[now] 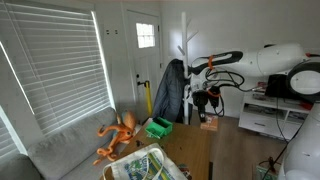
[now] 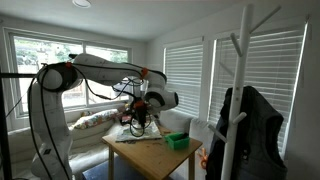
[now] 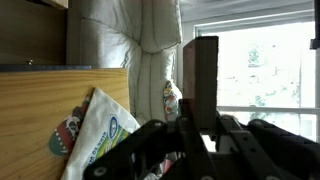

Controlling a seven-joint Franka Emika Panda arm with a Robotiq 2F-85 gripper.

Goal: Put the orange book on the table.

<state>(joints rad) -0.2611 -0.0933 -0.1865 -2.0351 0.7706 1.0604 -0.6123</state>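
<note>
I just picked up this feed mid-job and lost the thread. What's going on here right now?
The Panda arm's hand hangs over one end of the brown wooden table. It grips what looks like the orange book upright between its fingers. The book is not yet set down. A green box sits on the table, and a printed bag lies on it too.

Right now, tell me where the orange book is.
In an exterior view the orange book is held in the gripper over one end of the table, with the green box as its nearest neighbour.
</note>
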